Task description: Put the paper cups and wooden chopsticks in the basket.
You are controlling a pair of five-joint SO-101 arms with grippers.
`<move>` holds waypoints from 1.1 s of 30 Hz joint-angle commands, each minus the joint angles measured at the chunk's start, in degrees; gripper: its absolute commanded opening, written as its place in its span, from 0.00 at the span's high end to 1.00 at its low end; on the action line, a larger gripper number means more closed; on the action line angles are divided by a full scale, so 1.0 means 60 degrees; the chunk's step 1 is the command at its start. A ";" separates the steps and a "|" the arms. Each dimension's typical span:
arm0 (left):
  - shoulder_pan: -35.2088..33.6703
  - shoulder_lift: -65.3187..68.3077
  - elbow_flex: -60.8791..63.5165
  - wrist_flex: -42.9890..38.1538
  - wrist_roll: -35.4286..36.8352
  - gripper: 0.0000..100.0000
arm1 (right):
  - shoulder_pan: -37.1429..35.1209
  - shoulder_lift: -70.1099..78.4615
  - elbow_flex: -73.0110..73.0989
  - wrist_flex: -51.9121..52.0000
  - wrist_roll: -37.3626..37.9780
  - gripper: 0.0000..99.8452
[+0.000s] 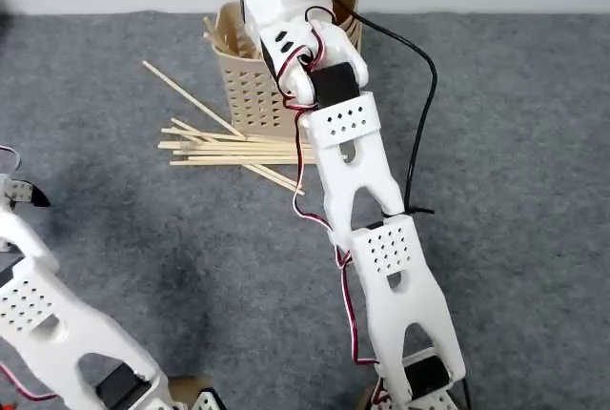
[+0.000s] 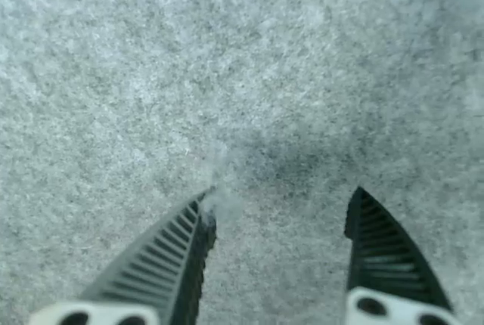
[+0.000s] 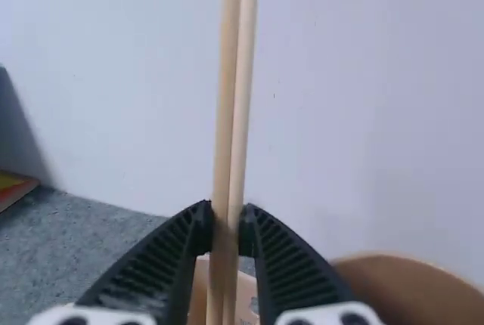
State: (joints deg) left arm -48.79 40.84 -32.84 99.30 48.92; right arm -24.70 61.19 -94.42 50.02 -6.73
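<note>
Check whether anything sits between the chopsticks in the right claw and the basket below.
Nothing visible does. The right claw holds a chopstick pair upright above the basket. Other chopsticks already lean inside at its rim; the arm hides the rest of the opening.

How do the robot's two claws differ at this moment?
The left claw is open and empty; the right claw is shut on two wooden chopsticks. The left claw hangs over bare grey mat; the right claw is up above the basket. Both are black and ribbed.
</note>
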 commanded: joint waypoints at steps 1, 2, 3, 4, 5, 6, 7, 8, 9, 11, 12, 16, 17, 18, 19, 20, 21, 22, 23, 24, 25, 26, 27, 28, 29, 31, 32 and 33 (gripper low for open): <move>0.0044 -0.0557 -0.0037 0.0205 0.0117 0.74 | -0.0198 -0.0183 -0.0381 -0.0198 -0.0073 0.99; 0.0044 -0.0557 -0.0037 0.0205 0.0117 0.74 | -0.0242 -0.0168 -0.0381 -0.0198 -0.0073 0.99; 0.0059 -0.0557 -0.0037 0.0205 0.0117 0.74 | -0.0271 -0.0139 -0.0381 -0.0198 -0.0103 0.99; 0.0059 -0.0557 -0.0037 0.0205 0.0117 0.74 | -0.0359 -0.0125 -0.0381 -0.0198 -0.0103 0.99; 0.0059 -0.0557 -0.0037 0.0205 0.0117 0.74 | -0.0432 -0.0110 -0.0381 -0.0198 -0.0103 0.99; 0.0059 -0.0557 -0.0037 0.0205 0.0117 0.74 | -0.0505 -0.0095 -0.0366 -0.0198 -0.0103 0.99; 0.0059 -0.0557 -0.0037 0.0205 0.0117 0.74 | -0.0593 -0.0095 -0.0366 -0.0198 -0.0103 0.99; 0.0044 -0.0571 -0.0037 0.0205 0.0117 0.74 | -0.0652 -0.0095 -0.0366 -0.0198 -0.0103 0.99; 0.0044 -0.0571 -0.0037 0.0205 0.0117 0.74 | -0.0667 -0.0095 -0.0366 -0.0183 -0.0103 0.99; 0.0044 -0.0601 -0.0037 0.0205 0.0117 0.74 | -0.0681 -0.0095 -0.0366 -0.0125 -0.0088 0.99; 0.0044 -0.0601 -0.0037 0.0205 0.0117 0.74 | -0.0667 -0.0095 -0.0366 -0.0110 -0.0073 0.99; 0.0044 -0.0601 -0.0037 0.0205 0.0117 0.74 | -0.0623 -0.0081 -0.0352 -0.0007 -0.0059 0.94; 0.0044 -0.0601 -0.0037 0.0205 0.0117 0.74 | -0.0623 -0.0081 -0.0352 0.0227 -0.0059 0.92; 0.0044 -0.0615 -0.0037 0.0205 0.0117 0.74 | -0.0637 -0.0081 -0.0352 0.0535 -0.0059 0.91; 0.0044 -0.0615 -0.0037 0.0205 0.0117 0.74 | -0.0652 -0.0110 -0.0352 0.0842 -0.0059 0.90; 0.0044 -0.0615 -0.0037 0.0205 0.0117 0.74 | -0.0652 -0.0125 -0.0352 0.1106 -0.0073 0.89; 0.0044 -0.0630 -0.0037 0.0205 0.0117 0.74 | -0.0652 -0.0139 -0.0352 0.1253 -0.0103 0.88; 0.0044 -0.0630 -0.0037 0.0205 0.0117 0.74 | -0.0652 -0.0154 -0.0352 0.1355 -0.0117 0.88; 0.0044 -0.0630 -0.0037 0.0205 0.0117 0.74 | -0.0637 -0.0168 -0.0352 0.1370 -0.0117 0.88; 0.0044 -0.0630 -0.0037 0.0205 0.0117 0.74 | -0.0637 -0.0168 -0.0352 0.1370 -0.0117 0.88; 0.0044 -0.0630 -0.0037 0.0205 0.0117 0.74 | -0.0637 -0.0168 -0.0352 0.1370 -0.0117 0.88; 0.0044 -0.0630 -0.0037 0.0205 0.0117 0.74 | -0.0637 -0.0168 -0.0352 0.1370 -0.0117 0.88; 0.0044 -0.0630 -0.0037 0.0205 0.0117 0.74 | -0.0637 -0.0168 -0.0352 0.1370 -0.0117 0.88; 0.0044 -0.0630 -0.0037 0.0205 0.0117 0.74 | -0.0637 -0.0183 -0.0366 0.1370 -0.0117 0.88; 0.0044 -0.0630 -0.0037 0.0205 0.0117 0.74 | -0.0637 -0.0198 -0.0366 0.1326 -0.0117 0.88; 0.0044 -0.0630 -0.0037 0.0205 0.0117 0.74 | -0.0637 -0.0256 -0.0366 0.0960 -0.0103 0.88; 0.0044 -0.0630 -0.0037 0.0205 0.0117 0.74 | -0.0637 -0.0344 -0.0366 0.0799 -0.0073 0.89; 0.0044 -0.0630 -0.0037 0.0205 0.0117 0.74 | -0.0667 -0.0462 -0.0352 0.0740 -0.0073 0.89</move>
State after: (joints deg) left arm -48.79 40.84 -32.84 99.30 48.92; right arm -28.66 61.71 -94.42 56.62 -6.81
